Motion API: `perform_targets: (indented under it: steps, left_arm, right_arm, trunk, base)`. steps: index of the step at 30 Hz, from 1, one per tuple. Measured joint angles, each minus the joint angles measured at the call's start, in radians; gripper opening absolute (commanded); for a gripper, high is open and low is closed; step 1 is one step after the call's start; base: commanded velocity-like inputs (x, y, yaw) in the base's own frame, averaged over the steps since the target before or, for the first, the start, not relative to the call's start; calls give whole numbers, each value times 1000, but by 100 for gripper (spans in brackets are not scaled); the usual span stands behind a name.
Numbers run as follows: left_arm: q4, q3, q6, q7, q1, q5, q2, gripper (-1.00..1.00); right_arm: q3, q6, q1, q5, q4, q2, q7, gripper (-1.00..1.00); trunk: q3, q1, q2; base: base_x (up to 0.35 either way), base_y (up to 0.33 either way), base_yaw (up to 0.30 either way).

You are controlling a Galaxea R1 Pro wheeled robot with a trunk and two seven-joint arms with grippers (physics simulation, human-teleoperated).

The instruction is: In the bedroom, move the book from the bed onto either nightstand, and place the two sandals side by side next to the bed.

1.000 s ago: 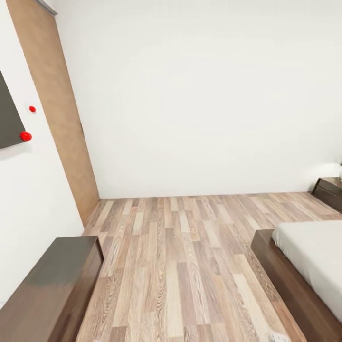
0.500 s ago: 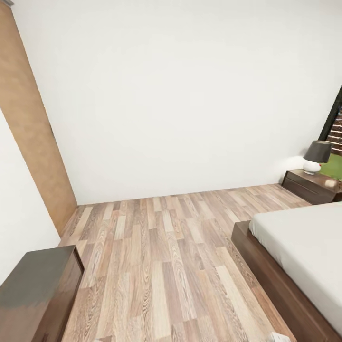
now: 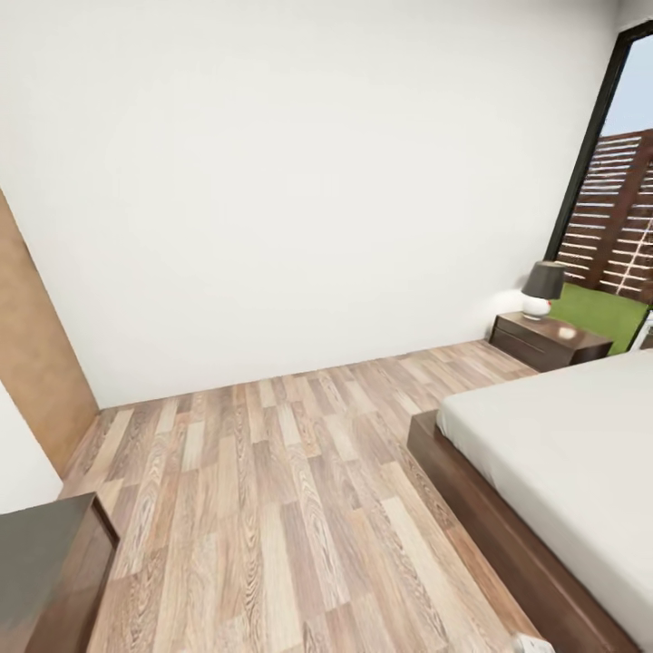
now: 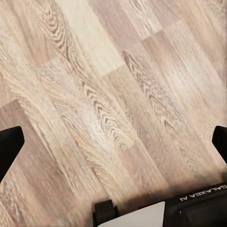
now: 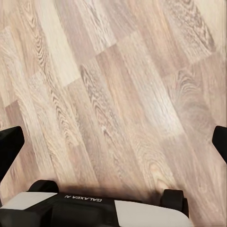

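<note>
The bed [image 3: 567, 435], with a light grey mattress on a dark brown frame, lies at the right of the head view. Past its far corner, against the white wall, stands a dark brown nightstand [image 3: 547, 341]. The book and the two sandals are out of view. In the left wrist view my left gripper [image 4: 113, 144] hangs open over the wood-plank floor [image 4: 109, 85], its black fingertips far apart with nothing between them. My right gripper [image 5: 113, 142] is open in the same way over bare floor [image 5: 123, 90].
A lamp [image 3: 541, 287] with a dark shade stands on the nightstand. A tall dark-framed window [image 3: 612, 199] behind it shows a slatted fence and grass. A low dark-wood bench [image 3: 45, 567] sits at the lower left, and a brown panel [image 3: 27, 363] stands on the left wall.
The camera has swung to the right: the bench and brown panel slid towards the left edge, the wall board with red dots left the picture, and more bed, the nightstand, lamp and window came in.
</note>
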Motion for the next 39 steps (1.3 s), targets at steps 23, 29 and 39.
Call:
perform_targets:
  steps: [23, 29, 39]
  left_arm:
    - [0, 0, 0, 0, 0, 0, 0, 100]
    - [0, 0, 0, 0, 0, 0, -1, 100]
    - [0, 0, 0, 0, 1, 0, -7, 100]
  right_arm:
    - [0, 0, 0, 0, 0, 1, -1, 100]
    - [0, 0, 0, 1, 1, 1, -1, 100]
    - [0, 0, 0, 1, 1, 0, -2, 100]
  trunk:
    - [0, 0, 0]
    - [0, 0, 0]
    - [0, 0, 0]
  base:
    - [0, 0, -276]
    - [0, 0, -259]
    - [0, 0, -31]
